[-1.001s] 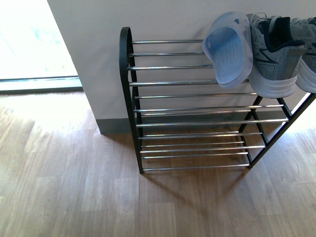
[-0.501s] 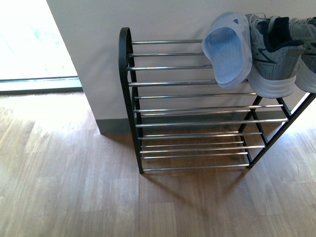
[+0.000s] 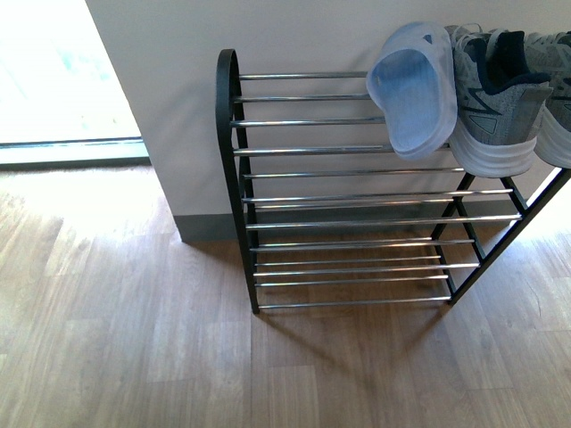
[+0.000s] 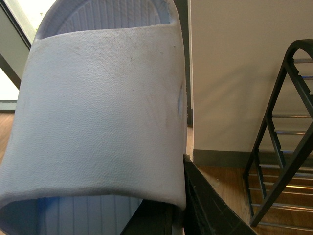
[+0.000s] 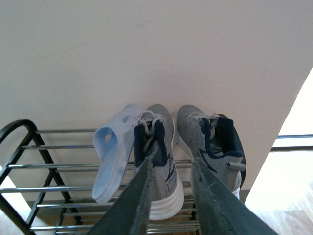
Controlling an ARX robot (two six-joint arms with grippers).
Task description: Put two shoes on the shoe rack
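Dark, bare gripper fingers are the only parts of the robot in view, seen from the two wrist cameras.

The right gripper [image 5: 174,154] has two long, flat fingers [image 5: 142,196] of dull grey-green black, broad near the camera and narrowing to slim tips toward the shoe rack [image 5: 29,166]; their inner edges carry a row of fine pale specks like a ribbed or toothed grip strip. The left gripper [image 4: 178,210] shows one matt black finger [image 4: 210,205] with a dotted, grainy surface and a straight edge on the side facing the shoe rack [image 4: 279,161], and a second dark piece that the pale blue slide [image 4: 102,112] mostly covers. No cables, screws or markings can be made out.
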